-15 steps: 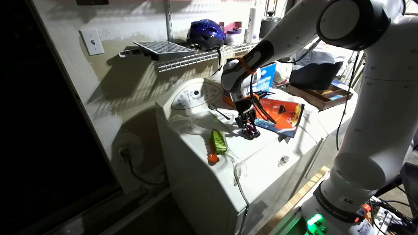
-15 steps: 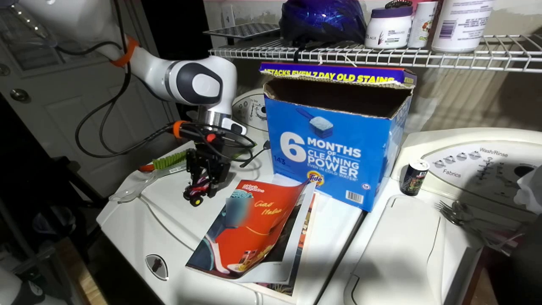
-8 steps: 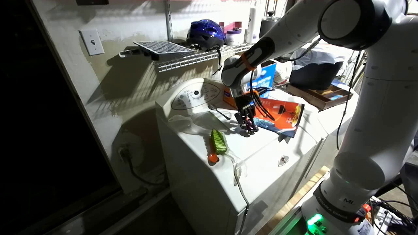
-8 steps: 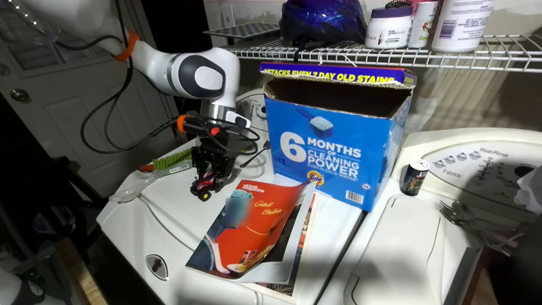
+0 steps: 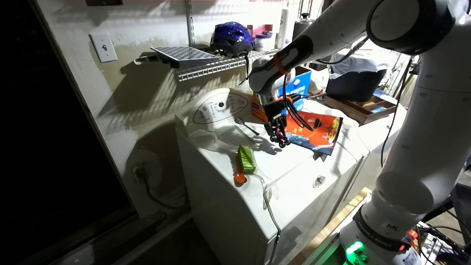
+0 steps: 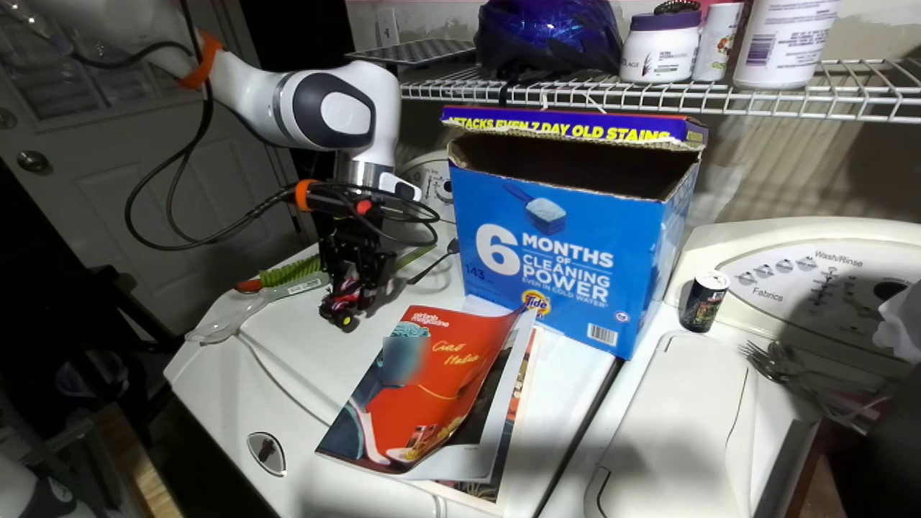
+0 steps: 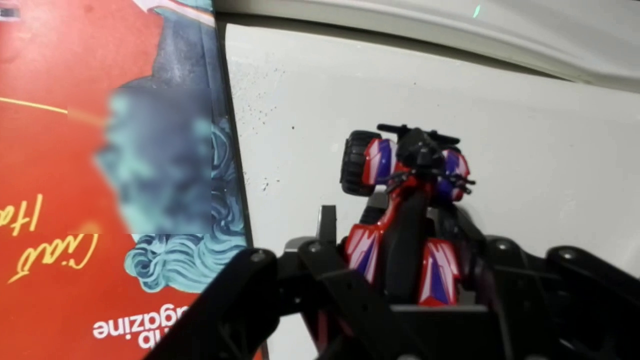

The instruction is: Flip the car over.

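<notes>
The car is a small black toy quad with red, white and purple fenders, black handlebars and yellow wheel hubs. In the wrist view it sits between the fingers, its front pointing away from the gripper and its top side showing. It also shows in both exterior views. My gripper points down and is shut around the car's middle. The car hangs at the fingertips a little above the white machine top, tilted, its shadow lying apart from it. The fingers hide part of its rear and sides.
An orange-red magazine lies beside the gripper. A blue detergent box stands behind it. A green brush, an orange ball-like end, clear plastic pieces and a dark spoon lie around. A wire shelf hangs above.
My gripper has risen with the car in it, and the car's shadow now lies farther from it. The arm has shifted slightly. Other objects have not moved.
</notes>
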